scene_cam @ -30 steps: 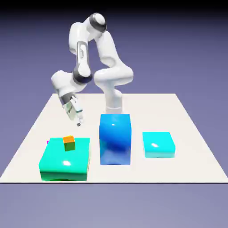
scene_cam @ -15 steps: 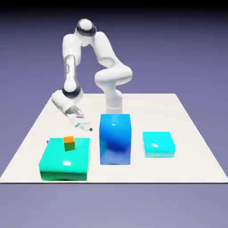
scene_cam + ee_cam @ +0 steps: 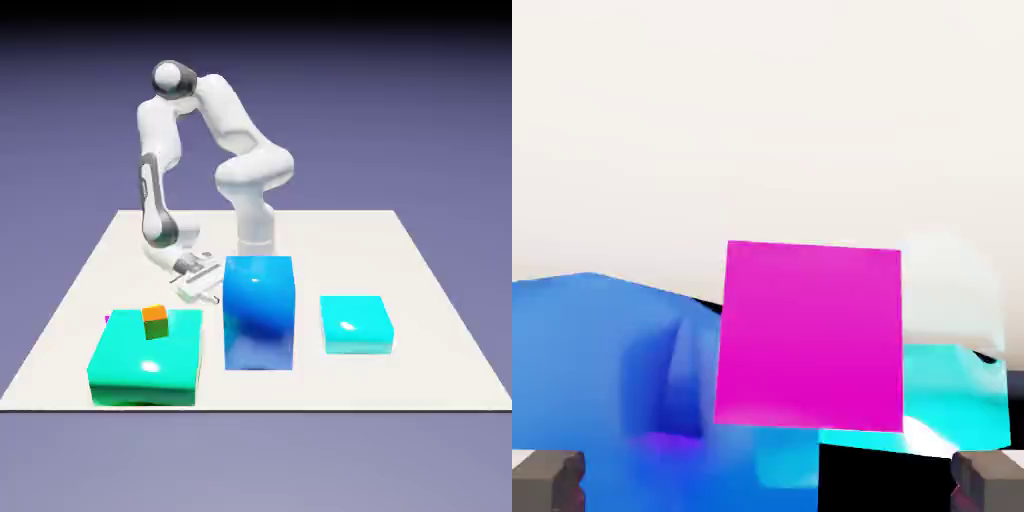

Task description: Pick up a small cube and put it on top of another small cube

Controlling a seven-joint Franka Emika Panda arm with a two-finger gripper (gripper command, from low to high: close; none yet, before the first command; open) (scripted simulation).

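Peeking out, far left: a magenta sliver is being mostly hidden by the green block.
Green block's top: an orange cube is being borne.
Gripper: being held open, tilted, near the blue block.
Magenta cube: being framed ungripped in the hand view, beyond the parted fingertips.
Cyan block: being supported by the table.

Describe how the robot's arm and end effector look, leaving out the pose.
The arm is glossy white, with smooth rounded segments and dark grey, band-like parts around some joints. The end effector has a pale body and two small, blocky fingertips in dull grey. No cables or lettering can be made out on either.
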